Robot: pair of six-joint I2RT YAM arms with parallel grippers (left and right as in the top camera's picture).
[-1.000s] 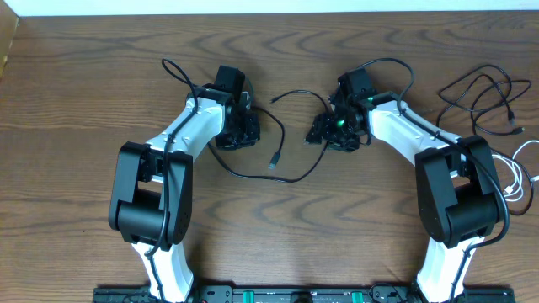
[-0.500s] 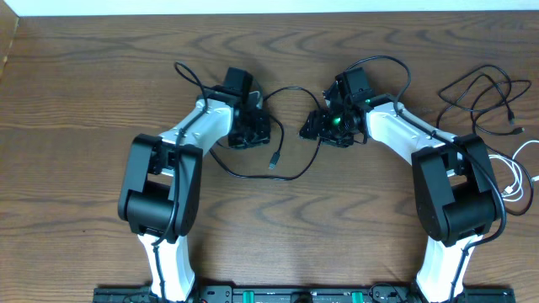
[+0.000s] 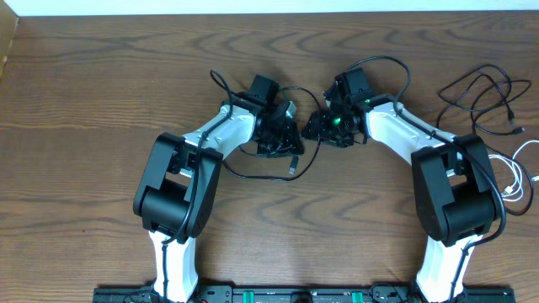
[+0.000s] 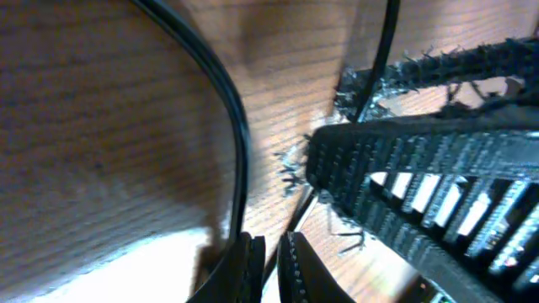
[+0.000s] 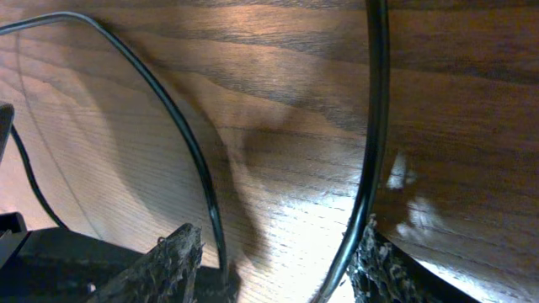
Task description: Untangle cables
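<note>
Cables [image 3: 253, 176] show in three lots on the wooden table [image 3: 101, 84]. There is one black cable in the middle, a loose tangle of black cables [image 3: 482, 84] at the far right whose number I cannot tell, and one white cable [image 3: 514, 175] just below that tangle, beside the right arm [image 3: 455, 194]. The middle cable loops under the two grippers, and its plug end [image 3: 291, 167] lies on the wood just below the left gripper [image 3: 290, 141]. A second strand arches over the top to the right gripper [image 3: 313, 128]. The two grippers stand nose to nose, just beside each other, and hide the stretch of cable between them from above. In the left wrist view the left fingers [image 4: 246, 268] are pressed together on a thin black strand, so that pincer is clamped on the middle cable. In the right wrist view the right fingers [image 5: 173, 257] stand apart with bare wood between them. Two strands of the cable run between them, one close along each finger, and neither is pinched. Each of the two arms carries its own thicker black lead [image 3: 389, 66]. The right arm stands between the middle cable and the lots at the right.
</note>
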